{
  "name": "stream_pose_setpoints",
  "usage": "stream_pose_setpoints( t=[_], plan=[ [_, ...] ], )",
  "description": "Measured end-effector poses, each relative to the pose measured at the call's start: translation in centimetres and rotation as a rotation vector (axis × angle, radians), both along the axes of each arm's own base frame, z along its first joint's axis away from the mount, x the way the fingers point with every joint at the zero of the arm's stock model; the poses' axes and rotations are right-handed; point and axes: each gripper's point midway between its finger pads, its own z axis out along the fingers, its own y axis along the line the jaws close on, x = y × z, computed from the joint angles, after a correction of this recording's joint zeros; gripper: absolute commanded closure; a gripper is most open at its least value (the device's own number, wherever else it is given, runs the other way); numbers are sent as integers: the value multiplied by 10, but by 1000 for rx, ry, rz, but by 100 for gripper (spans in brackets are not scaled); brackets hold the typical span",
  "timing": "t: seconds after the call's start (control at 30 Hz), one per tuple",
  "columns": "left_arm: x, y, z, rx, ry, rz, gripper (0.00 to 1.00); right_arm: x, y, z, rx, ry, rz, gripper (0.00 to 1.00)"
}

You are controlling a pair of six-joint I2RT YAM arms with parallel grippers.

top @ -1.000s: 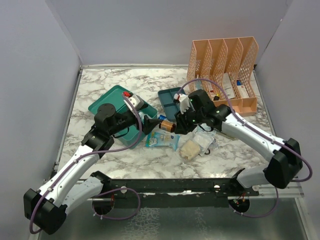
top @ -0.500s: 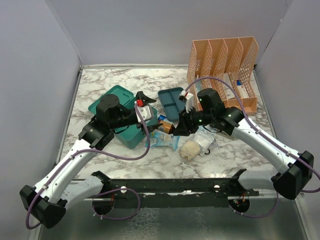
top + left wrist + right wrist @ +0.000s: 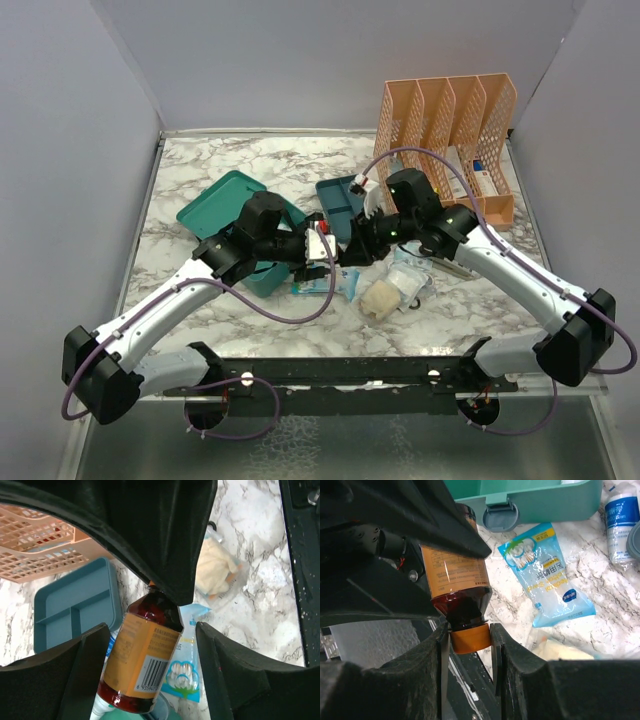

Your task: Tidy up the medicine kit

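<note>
A brown medicine bottle (image 3: 455, 575) with an orange label hangs above the table at the centre. My right gripper (image 3: 469, 635) is shut on its orange cap (image 3: 470, 637). My left gripper (image 3: 150, 630) is open, and the bottle's body (image 3: 142, 655) sits between its fingers with a gap on each side. In the top view the two grippers meet over the table, left (image 3: 322, 246) and right (image 3: 352, 250). The teal medicine kit (image 3: 232, 200) lies open at the left, its latch in the right wrist view (image 3: 496, 510). Its divided insert tray (image 3: 340, 200) lies behind the grippers.
A blue cotton swab packet (image 3: 325, 283) and a clear bag of cotton (image 3: 385, 295) lie in front of the grippers. A peach lattice file organizer (image 3: 445, 130) with boxes inside stands at the back right. A white and blue tube (image 3: 622, 525) lies beside the kit.
My left arm has swung from over the kit toward the centre, and its open jaws now straddle the bottle. My right gripper has kept hold of the bottle's cap.
</note>
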Motion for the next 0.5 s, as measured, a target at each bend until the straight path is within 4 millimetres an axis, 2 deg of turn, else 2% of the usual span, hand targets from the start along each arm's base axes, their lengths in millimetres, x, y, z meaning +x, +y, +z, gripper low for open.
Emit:
stream_pose_setpoints(
  t=[0.07, 0.2, 0.4, 0.5],
  plan=[
    [0, -1, -10, 33, 4, -6, 45, 0, 1, -4, -9, 12, 1, 89],
    [-2, -1, -20, 83, -21, -14, 49, -1, 0, -12, -29, 34, 9, 89],
    [1, -1, -24, 122, -69, -6, 35, 2, 2, -15, -44, 37, 22, 89],
    [-3, -2, -27, 140, -76, -14, 32, 3, 3, -14, -42, 39, 26, 89]
  ],
)
